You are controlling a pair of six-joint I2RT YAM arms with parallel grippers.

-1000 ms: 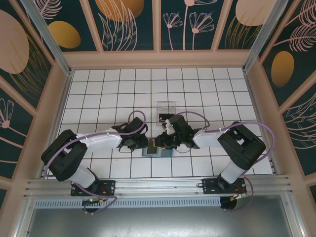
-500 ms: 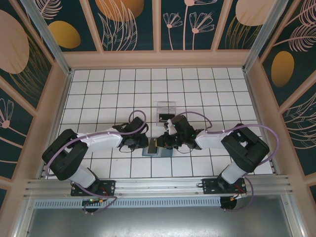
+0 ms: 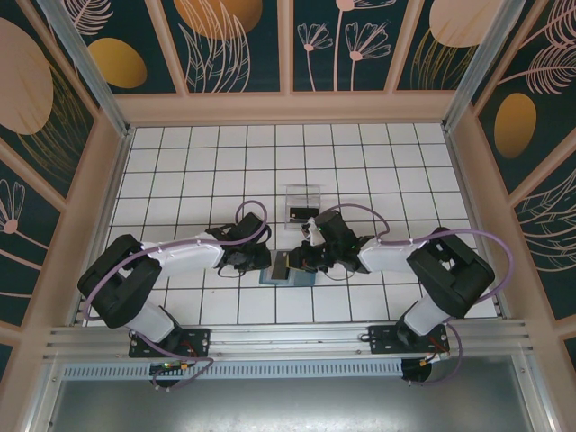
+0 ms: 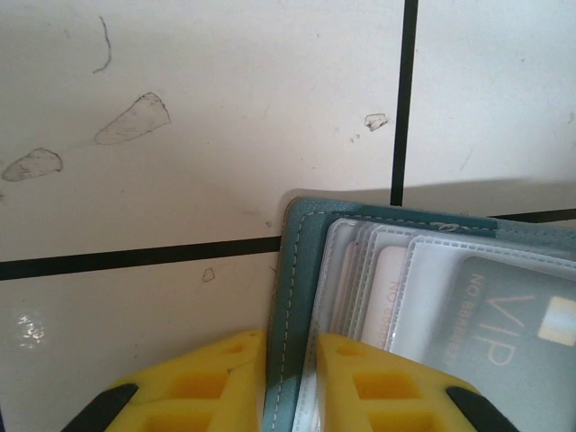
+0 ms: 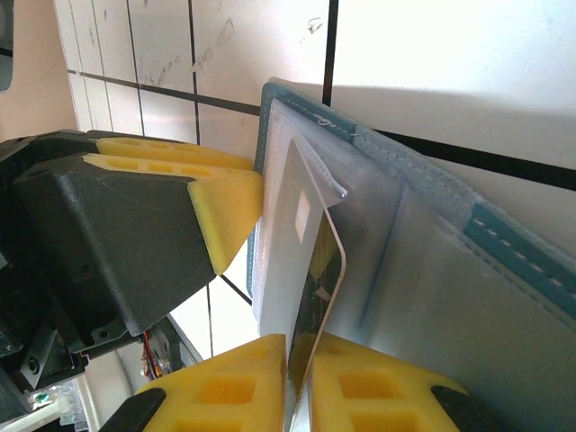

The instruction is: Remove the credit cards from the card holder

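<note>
**Card withdrawal in hand; holder pinned, first card gripped**

Location: the flat teal-blue soft bifold card holder lies open on the white tiled table, between the two arms and under their grippers. A clear plastic slotted stand sits apart from it, further up the table.

Left gripper: jaws narrow, clamped across the stitched edge of the teal cover, so the card holder is pinned.

Right gripper: jaws narrow, nipping the near edge of a thin dark rectangular credit card. The far end of that card sits under the mouth of a clear sleeve; the near end stands free and tilted up off the page.

A pale whitish credit card lies fully seated in an inner sleeve.

Assessment: the step in hand is drawing out the dark credit card, and the task appears to be in its early part.

Next move calls for a straight pull along the line of the sleeve while the left gripper holds firm, then setting the card down on the table. Pulling at an angle could bend the card or drag the holder.
</note>
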